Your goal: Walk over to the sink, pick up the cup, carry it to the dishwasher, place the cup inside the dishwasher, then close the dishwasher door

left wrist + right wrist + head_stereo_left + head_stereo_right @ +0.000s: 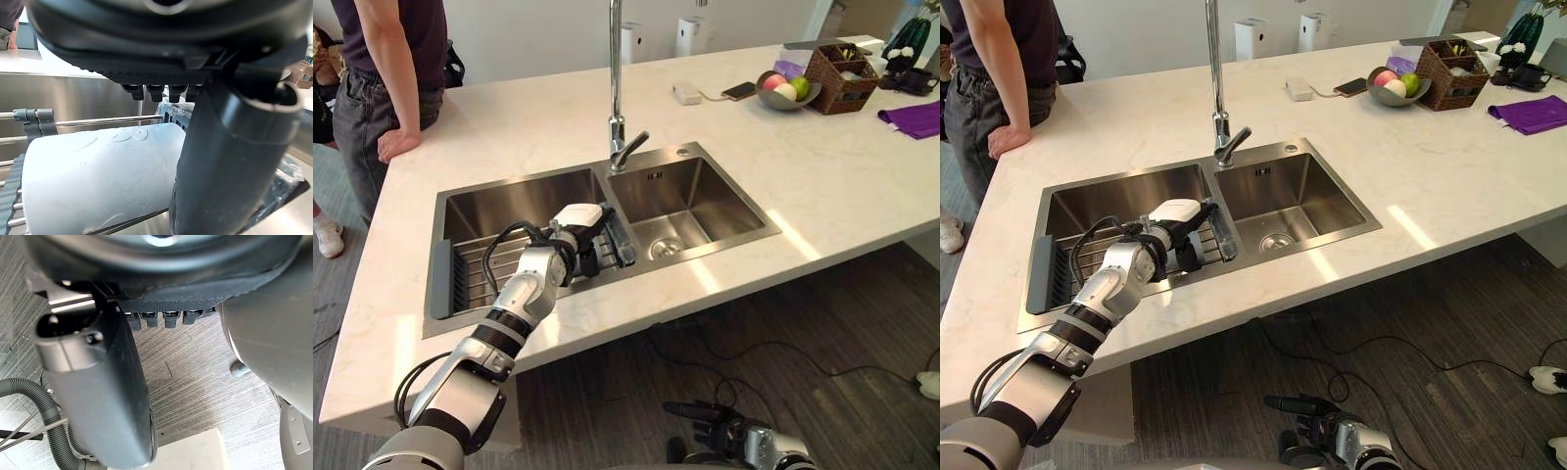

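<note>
A pale cup (98, 181) lies on its side on the wire rack (475, 269) in the left basin of the steel sink (445, 211). My left hand (570, 253) reaches into that basin and hangs right over the cup (578, 214), whose pale end shows just past the hand. The fingers (159, 90) stay straight above the cup and the thumb (230, 161) stands beside it, not closed round it. My right hand (720, 423) hangs low over the floor, fingers relaxed and holding nothing.
A tall faucet (617, 88) rises behind the divider, where a clear dark plastic piece (621, 238) lies. A person (386, 88) leans on the counter's far left corner. A fruit bowl (787, 90), a wicker basket (842, 76), a phone (739, 90) and a purple cloth (913, 117) lie far right.
</note>
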`<state>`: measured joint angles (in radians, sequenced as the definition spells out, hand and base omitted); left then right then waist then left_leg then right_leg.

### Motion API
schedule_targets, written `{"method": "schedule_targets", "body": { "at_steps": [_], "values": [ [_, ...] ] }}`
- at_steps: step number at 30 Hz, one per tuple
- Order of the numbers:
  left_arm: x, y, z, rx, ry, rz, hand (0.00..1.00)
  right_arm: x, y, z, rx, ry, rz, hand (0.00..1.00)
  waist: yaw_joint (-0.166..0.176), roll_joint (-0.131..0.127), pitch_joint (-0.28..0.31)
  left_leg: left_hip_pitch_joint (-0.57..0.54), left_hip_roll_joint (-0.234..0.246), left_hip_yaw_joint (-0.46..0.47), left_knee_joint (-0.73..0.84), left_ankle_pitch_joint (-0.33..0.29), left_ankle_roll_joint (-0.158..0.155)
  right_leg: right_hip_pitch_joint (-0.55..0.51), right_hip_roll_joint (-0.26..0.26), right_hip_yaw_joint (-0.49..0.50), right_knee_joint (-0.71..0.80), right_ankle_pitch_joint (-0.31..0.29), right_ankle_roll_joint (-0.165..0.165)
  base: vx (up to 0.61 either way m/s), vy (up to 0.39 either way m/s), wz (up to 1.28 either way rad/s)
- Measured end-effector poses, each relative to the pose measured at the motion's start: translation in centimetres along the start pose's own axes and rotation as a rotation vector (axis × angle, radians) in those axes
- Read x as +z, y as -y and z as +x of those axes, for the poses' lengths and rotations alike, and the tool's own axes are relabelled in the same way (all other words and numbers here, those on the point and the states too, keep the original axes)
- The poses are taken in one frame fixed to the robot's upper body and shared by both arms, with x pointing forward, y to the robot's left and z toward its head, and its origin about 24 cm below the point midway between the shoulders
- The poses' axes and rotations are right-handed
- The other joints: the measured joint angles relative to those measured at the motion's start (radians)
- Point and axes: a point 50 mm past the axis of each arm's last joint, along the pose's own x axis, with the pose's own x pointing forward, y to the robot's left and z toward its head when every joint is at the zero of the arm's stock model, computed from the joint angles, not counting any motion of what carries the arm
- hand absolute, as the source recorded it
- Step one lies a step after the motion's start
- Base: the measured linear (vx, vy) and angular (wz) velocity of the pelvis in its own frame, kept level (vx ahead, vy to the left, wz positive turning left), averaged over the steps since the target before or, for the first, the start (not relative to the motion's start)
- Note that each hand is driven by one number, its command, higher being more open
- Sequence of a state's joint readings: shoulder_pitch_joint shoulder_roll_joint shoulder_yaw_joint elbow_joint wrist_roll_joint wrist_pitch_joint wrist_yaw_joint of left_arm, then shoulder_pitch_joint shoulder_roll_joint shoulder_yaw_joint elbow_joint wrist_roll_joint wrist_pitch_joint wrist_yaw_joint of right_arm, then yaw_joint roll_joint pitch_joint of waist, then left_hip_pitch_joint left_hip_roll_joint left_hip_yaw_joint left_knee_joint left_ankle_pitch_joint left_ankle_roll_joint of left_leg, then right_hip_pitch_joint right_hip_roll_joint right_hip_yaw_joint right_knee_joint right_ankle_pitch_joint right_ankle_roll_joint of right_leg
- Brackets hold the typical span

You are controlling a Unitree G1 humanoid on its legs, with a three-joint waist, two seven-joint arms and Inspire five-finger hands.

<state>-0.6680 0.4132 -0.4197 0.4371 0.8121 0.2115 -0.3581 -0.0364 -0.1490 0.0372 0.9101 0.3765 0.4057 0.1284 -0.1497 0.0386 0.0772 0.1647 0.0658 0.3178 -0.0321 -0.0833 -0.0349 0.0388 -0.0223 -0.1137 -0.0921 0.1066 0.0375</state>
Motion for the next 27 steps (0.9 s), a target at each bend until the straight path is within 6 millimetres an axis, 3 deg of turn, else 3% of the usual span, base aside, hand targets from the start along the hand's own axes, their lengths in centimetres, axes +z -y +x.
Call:
{"method": "schedule_targets", "body": {
  "at_steps": [8,21,27],
  "values": [
    [-1.4,-0.4,0.9,-0.028,-0.036,-0.142,1.00,0.1,0.2,-0.1,0.007,-0.009,0.021,1.00,-0.001,0.001,-0.001,0.000,0.001,0.018,0.002,0.000,0.000,-0.007,0.001,0.017,0.000,0.004,0.000,-0.06,-0.024,-0.06],
    [-3.7,0.1,1.2,-0.073,-0.063,-0.628,1.00,0.0,0.4,-0.2,0.044,-0.019,0.053,1.00,-0.005,0.003,0.000,0.002,0.002,0.025,0.002,0.000,0.000,-0.009,0.004,0.025,0.000,0.005,0.000,-0.04,-0.023,-0.02],
    [-4.4,0.1,1.2,-0.115,-0.063,-0.702,1.00,0.0,0.8,-0.3,0.067,-0.026,0.059,1.00,-0.007,0.011,-0.005,0.003,0.002,0.026,0.003,0.000,0.000,-0.008,0.005,0.025,0.000,0.005,0.000,-0.03,-0.018,0.00]
  ]
}}
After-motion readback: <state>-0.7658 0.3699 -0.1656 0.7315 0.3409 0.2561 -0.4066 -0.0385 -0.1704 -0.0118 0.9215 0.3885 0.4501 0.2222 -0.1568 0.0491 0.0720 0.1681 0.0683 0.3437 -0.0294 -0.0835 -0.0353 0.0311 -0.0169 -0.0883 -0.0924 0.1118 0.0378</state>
